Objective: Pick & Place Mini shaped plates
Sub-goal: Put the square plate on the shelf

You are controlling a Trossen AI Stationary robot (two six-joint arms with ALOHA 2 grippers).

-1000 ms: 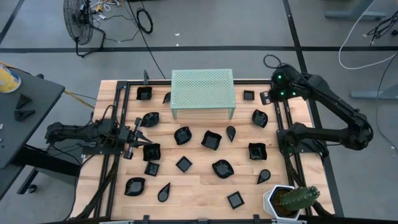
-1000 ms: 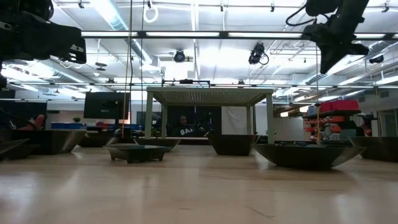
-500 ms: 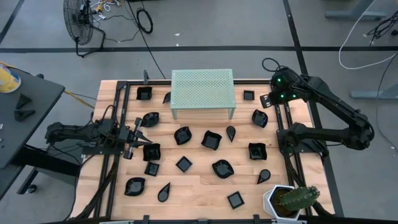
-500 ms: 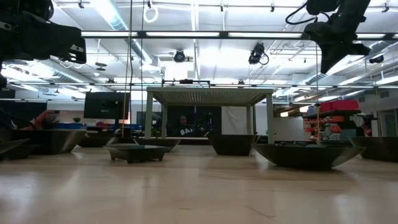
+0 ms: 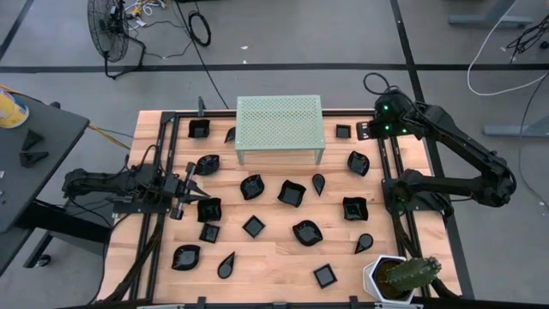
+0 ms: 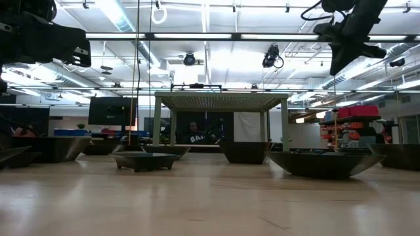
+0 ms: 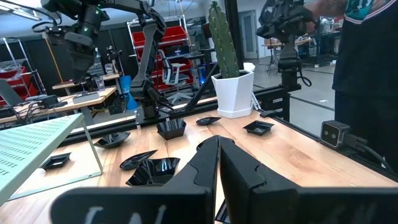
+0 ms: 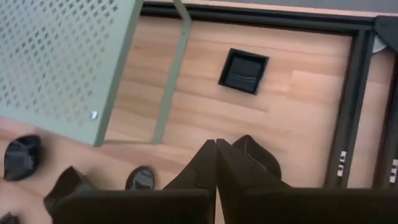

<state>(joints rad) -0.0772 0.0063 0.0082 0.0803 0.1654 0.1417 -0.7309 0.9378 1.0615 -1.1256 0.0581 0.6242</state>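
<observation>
Glossy black, the mini shaped plates [image 5: 292, 192] lie scattered across your pale wooden slatted table [image 5: 274, 257]: square, teardrop, leaf and wavy dishes, all resting on the wood, none lifted. A pale green perforated metal stand [image 5: 279, 127] sits at the far middle of the table, with one small square plate [image 5: 343, 131] just to its right and another square plate [image 5: 199, 129] to its left, both at the far edge. A white hexagonal pot holding a green cactus [image 5: 396, 278] stands at the near right corner.

Your left gripper [image 5: 194, 191] is raised at the left side of the table, its fingers pressed together and holding nothing; the tip is well above the plates. In the left wrist view the closed fingers [image 7: 239, 167] point across the table toward the cactus pot [image 7: 234, 93].

Your right gripper [image 5: 371, 131] hangs high over the far right of the table, clenched and empty. Its wrist view looks down past the closed fingers [image 8: 205, 165] on the small square plate [image 8: 243, 71], which rests on the wood beside the stand's leg [image 8: 171, 74], apart from it.

In the low view the plates [image 6: 325, 162] sit in a row before the stand [image 6: 222, 101].
</observation>
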